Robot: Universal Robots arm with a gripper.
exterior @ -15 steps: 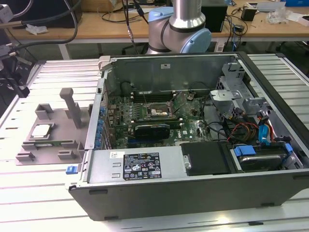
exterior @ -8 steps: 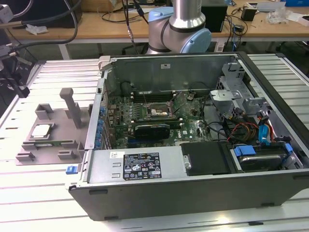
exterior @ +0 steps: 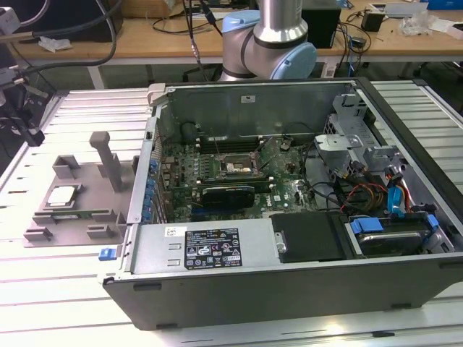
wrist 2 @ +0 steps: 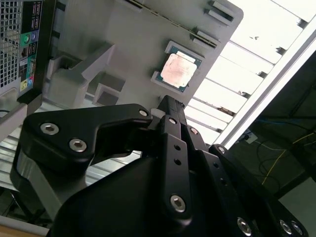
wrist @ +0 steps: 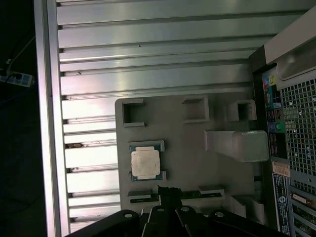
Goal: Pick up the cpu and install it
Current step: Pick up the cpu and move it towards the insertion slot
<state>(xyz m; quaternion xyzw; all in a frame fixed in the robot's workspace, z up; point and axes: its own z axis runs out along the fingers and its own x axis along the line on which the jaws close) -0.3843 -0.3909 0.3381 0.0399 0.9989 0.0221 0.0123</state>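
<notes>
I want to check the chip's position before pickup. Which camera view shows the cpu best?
The first wrist view: the cpu is seen from straight above, all four edges clear, in its grey holder. The second wrist view shows it slanted. The exterior view shows it small, at the exterior view's left.

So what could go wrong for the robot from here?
The cpu lies flat between low corner guides on the grey fixture; a slightly off grab might tilt or jam it. The socket sits deep inside the open case near cables, so the gripper could snag there.
</notes>
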